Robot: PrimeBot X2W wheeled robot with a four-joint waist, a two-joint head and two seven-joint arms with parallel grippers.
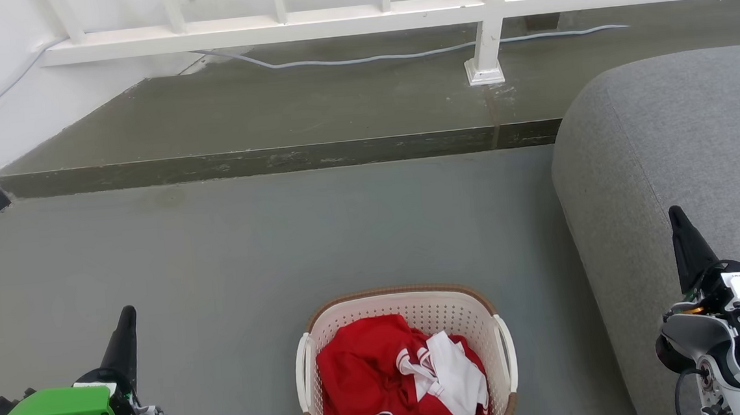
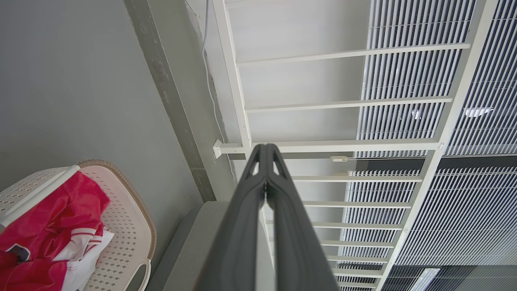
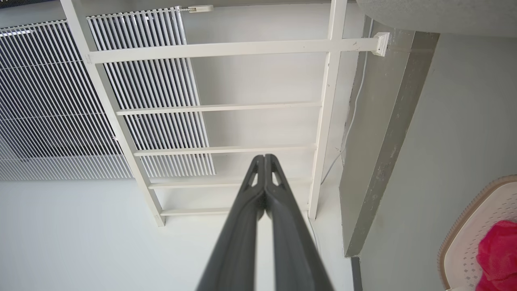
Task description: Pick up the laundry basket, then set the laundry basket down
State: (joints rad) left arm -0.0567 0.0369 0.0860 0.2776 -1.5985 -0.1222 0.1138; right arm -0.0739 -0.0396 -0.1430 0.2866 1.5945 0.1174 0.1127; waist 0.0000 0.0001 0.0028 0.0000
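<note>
**Basket on the floor between two closed, empty grippers**

At the lower left of the head view, the left gripper [image 1: 128,319] points up with its two dark fingers pressed together, and it holds nothing. The left wrist view shows the same: the fingertips meet and no gap is between them. This gripper is well apart from the basket.

The laundry basket [image 1: 416,305] stands upright on the grey floor [image 1: 216,244], in the lower middle of the head view, between the two grippers. Its brown rim is at the top, and one white handle [image 1: 303,371] is on each short side. Nothing touches the handles. Inside lies red clothing [image 1: 362,371], with a white piece of cloth [image 1: 453,368] on top of it, toward the right side.

Behind the basket, the floor ends at a dark raised step [image 1: 272,110]. A white railing [image 1: 279,25] stands on the step, and a pale cable [image 1: 347,60] runs along it.

To the right of the basket, near it, is a grey sofa [image 1: 685,146] with a rounded edge.

At the lower right, the right gripper [image 1: 677,218] shows in front of the sofa. Its fingers are also closed tip to tip, as the right wrist view makes clear, and it carries nothing. It too is well apart from the basket.
</note>
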